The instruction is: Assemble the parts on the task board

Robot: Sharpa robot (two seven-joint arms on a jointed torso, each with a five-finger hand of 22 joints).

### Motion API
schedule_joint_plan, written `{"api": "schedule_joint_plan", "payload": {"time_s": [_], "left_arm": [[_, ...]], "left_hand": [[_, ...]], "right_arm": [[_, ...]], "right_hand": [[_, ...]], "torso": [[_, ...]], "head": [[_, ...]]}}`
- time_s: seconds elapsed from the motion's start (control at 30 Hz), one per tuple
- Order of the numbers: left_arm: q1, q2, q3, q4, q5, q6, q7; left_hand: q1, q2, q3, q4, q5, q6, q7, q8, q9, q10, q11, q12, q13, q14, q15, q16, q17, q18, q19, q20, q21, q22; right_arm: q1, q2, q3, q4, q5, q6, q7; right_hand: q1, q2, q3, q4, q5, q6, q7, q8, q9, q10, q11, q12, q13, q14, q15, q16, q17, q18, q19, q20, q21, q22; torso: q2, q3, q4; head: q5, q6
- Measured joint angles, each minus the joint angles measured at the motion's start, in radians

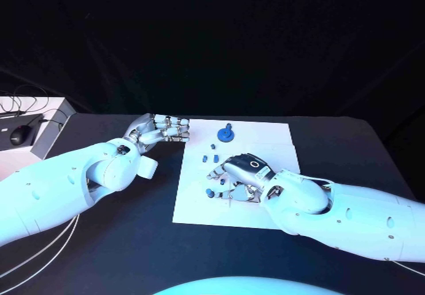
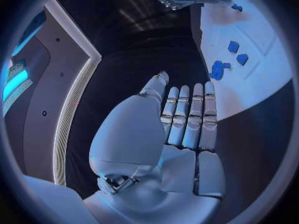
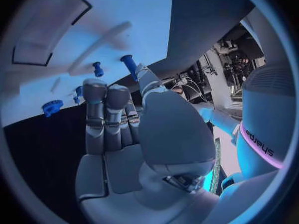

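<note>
The white task board (image 1: 266, 132) lies in the middle of the black table. A blue gear-like part (image 1: 225, 133) sits near its far edge, with three small blue parts (image 1: 214, 146) below it. My right hand (image 1: 240, 178) hovers palm down over the board's near half, fingers bent, holding nothing. A blue peg (image 3: 129, 65) stands right beside its thumb tip, and the same peg (image 1: 210, 193) also shows from the head camera. My left hand (image 1: 164, 129) is at the board's far left corner, and its fingers (image 2: 190, 117) are straight, side by side and empty.
A white box with a black mouse (image 1: 18, 134) and cables stands at the table's far left. Bare black table (image 1: 124, 233) lies to the left of the board. More blue parts (image 2: 217, 69) lie on the board ahead of my left hand.
</note>
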Motion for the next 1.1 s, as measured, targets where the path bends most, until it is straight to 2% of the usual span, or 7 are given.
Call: {"api": "schedule_joint_plan", "payload": {"time_s": [0.17,0.23,0.33,0.5,0.6,0.8,1.1], "left_arm": [[0.000,0.000,0.000,-0.002,0.000,0.000,0.000],[0.000,0.000,0.000,-0.003,0.000,0.000,0.000],[-0.001,0.001,0.000,-0.004,0.001,0.000,0.000],[-0.004,0.002,0.000,-0.005,0.002,0.001,0.002],[-0.009,0.003,0.000,-0.005,0.002,0.002,0.002],[-0.019,0.003,0.000,-0.006,0.004,0.004,0.003],[-0.024,0.003,0.000,-0.008,0.005,0.006,0.004]], "left_hand": [[0.000,0.000,0.000,0.000,0.000,0.000,0.000,0.000,0.000,0.000,0.000,0.000,0.000,0.000,0.000,0.000,0.000,0.000,0.000,0.000,0.000,0.000],[0.000,0.000,0.000,0.000,0.000,0.000,0.000,0.000,0.000,0.000,0.000,0.000,0.000,0.000,0.000,0.000,0.000,0.000,0.000,0.000,0.000,-0.001],[0.000,0.000,-0.003,-0.003,0.000,0.000,0.000,0.000,0.000,-0.009,0.002,0.000,0.000,0.000,0.000,0.000,0.000,0.000,0.004,0.004,0.000,-0.002],[0.004,0.004,-0.005,0.000,0.000,0.000,-0.007,0.000,0.000,-0.009,0.002,0.000,0.000,0.000,0.000,0.005,0.000,0.000,0.004,0.004,0.000,-0.002],[0.004,0.004,-0.005,0.000,0.000,0.000,-0.007,0.000,0.000,-0.009,0.002,0.000,0.000,0.000,0.000,0.005,0.000,0.000,0.004,0.004,0.000,-0.002],[0.004,0.004,-0.005,0.000,0.000,0.000,-0.007,0.000,0.000,-0.009,0.002,0.000,0.000,0.000,0.000,0.005,0.000,0.000,0.004,0.004,0.000,-0.003],[0.004,0.004,-0.010,0.004,0.000,-0.002,-0.005,0.000,0.000,-0.009,0.002,0.000,0.000,0.000,0.000,0.005,0.000,0.000,0.004,0.004,0.000,-0.004]], "right_arm": [[0.027,-0.071,0.010,0.019,0.125,-0.058,0.041],[0.043,-0.109,0.012,0.028,0.188,-0.069,0.064],[0.062,-0.159,0.014,0.039,0.279,-0.069,0.089],[0.081,-0.245,0.014,0.068,0.413,-0.025,0.092],[0.088,-0.282,0.014,0.078,0.462,0.038,0.050],[0.094,-0.341,0.011,0.097,0.467,0.191,-0.099],[0.095,-0.385,0.005,0.116,0.481,0.316,-0.281]], "right_hand": [[0.020,0.035,0.014,-0.026,0.043,0.013,0.040,0.002,0.002,0.140,-0.021,0.075,0.025,0.012,-0.015,0.000,0.002,0.000,0.000,0.000,0.056,0.000],[0.006,0.049,-0.005,-0.044,0.058,0.047,0.028,0.023,0.010,0.168,-0.029,0.177,0.107,0.014,-0.034,0.000,0.004,-0.001,-0.004,-0.013,0.075,0.000],[-0.032,0.081,-0.042,-0.069,0.076,0.074,0.011,0.051,0.018,0.119,-0.082,0.527,0.428,0.011,-0.055,0.014,0.016,-0.026,-0.001,-0.047,0.135,0.000],[-0.128,0.144,-0.071,-0.035,0.108,0.098,-0.017,0.104,0.079,0.056,-0.072,0.841,0.775,0.014,-0.062,0.102,0.098,-0.049,0.004,-0.055,0.254,0.000],[-0.166,0.174,-0.077,-0.011,0.110,0.087,-0.033,0.133,0.146,0.050,-0.097,0.877,0.861,0.014,-0.062,0.143,0.145,-0.049,0.000,-0.058,0.286,0.001],[-0.217,0.147,-0.074,0.078,0.084,0.071,-0.048,0.171,0.330,0.114,-0.114,0.890,1.004,0.018,-0.065,0.228,0.265,-0.049,0.000,-0.058,0.381,0.001],[-0.252,0.135,-0.087,0.117,0.102,0.064,-0.076,0.226,0.595,0.169,-0.131,0.881,1.101,0.021,-0.076,0.246,0.319,-0.065,-0.001,-0.071,0.423,0.000]], "torso": [[-0.001,-0.0006,-0.0007],[-0.002,-0.0005,-0.0012],[-0.003,-0.0005,-0.0028],[-0.007,-0.0008,-0.0051],[-0.009,0.0000,-0.0069],[-0.014,0.0035,-0.0132],[-0.018,0.0074,-0.0199]], "head": [[-0.006,0.004],[-0.009,0.006],[-0.017,0.010],[-0.029,0.013],[-0.036,0.013],[-0.055,0.011],[-0.065,0.010]]}}
